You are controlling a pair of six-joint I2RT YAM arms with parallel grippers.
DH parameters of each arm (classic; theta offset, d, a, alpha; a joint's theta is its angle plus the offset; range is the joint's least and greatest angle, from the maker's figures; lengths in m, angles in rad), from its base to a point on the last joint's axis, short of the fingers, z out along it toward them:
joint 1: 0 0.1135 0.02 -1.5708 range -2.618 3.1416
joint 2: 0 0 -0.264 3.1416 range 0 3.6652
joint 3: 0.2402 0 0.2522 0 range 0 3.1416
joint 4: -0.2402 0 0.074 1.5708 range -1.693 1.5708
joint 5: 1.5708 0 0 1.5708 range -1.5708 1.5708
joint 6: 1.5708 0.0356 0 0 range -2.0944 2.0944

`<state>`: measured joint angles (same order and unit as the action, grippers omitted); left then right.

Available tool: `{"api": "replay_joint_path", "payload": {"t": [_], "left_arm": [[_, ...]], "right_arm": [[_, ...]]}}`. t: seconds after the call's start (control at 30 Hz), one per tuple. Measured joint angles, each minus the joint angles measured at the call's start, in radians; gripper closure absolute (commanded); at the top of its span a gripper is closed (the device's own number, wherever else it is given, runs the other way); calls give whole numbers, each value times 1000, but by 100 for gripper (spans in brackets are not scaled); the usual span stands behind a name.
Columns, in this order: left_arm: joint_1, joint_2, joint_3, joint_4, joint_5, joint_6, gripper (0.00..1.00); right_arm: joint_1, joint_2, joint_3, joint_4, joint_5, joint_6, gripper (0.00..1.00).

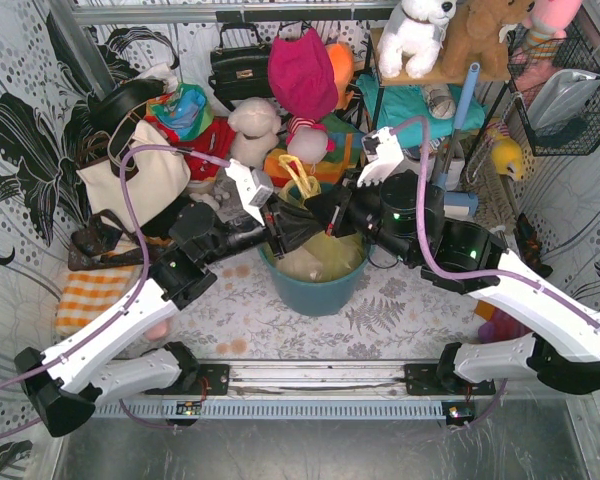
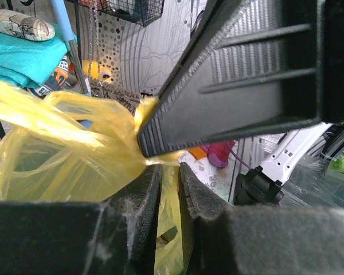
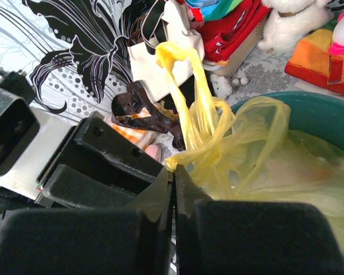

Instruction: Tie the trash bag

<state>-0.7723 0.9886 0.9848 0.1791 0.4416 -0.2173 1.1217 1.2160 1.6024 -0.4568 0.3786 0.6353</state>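
The trash bag (image 1: 302, 182) is thin yellow plastic lining a round teal bin (image 1: 315, 295), its long ends sticking up over the rim. My right gripper (image 3: 173, 167) is shut on a twisted yellow strand of the bag (image 3: 246, 143), beside a looped end. In the left wrist view the right gripper (image 2: 144, 150) pinches the plastic (image 2: 57, 154) just ahead of my left gripper (image 2: 170, 166). The left jaws stand a narrow gap apart, with yellow film showing in the gap. Both grippers (image 1: 278, 238) (image 1: 322, 215) meet over the bin's middle.
A cream tote bag (image 1: 130, 180) and an orange checked cloth (image 1: 90, 295) lie left of the bin. Plush toys (image 1: 255, 130), a black handbag (image 1: 242, 68) and folded clothes crowd the back. A wire basket (image 1: 570, 90) hangs at the right wall.
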Motion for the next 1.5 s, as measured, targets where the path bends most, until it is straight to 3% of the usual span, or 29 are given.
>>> {"api": "replay_joint_path", "payload": {"t": [0.37, 0.7, 0.83, 1.0, 1.17, 1.5], "left_arm": [[0, 36, -25, 92, -42, -14, 71], [0, -11, -45, 66, -36, 16, 48], [0, -88, -44, 22, -22, 48, 46], [0, -154, -33, -68, -28, 93, 49], [0, -187, -19, -148, -98, 132, 60], [0, -134, 35, -195, -221, 173, 72]], "right_arm": [[0, -2, -42, 32, -46, 47, 100], [-5, -66, -147, 82, -40, 83, 100], [-5, -66, -148, 84, -39, 82, 100], [-4, -66, -148, 92, -55, 79, 100], [-4, -66, -148, 100, -89, 79, 100], [-4, -16, -110, 82, -158, 79, 100]]}}
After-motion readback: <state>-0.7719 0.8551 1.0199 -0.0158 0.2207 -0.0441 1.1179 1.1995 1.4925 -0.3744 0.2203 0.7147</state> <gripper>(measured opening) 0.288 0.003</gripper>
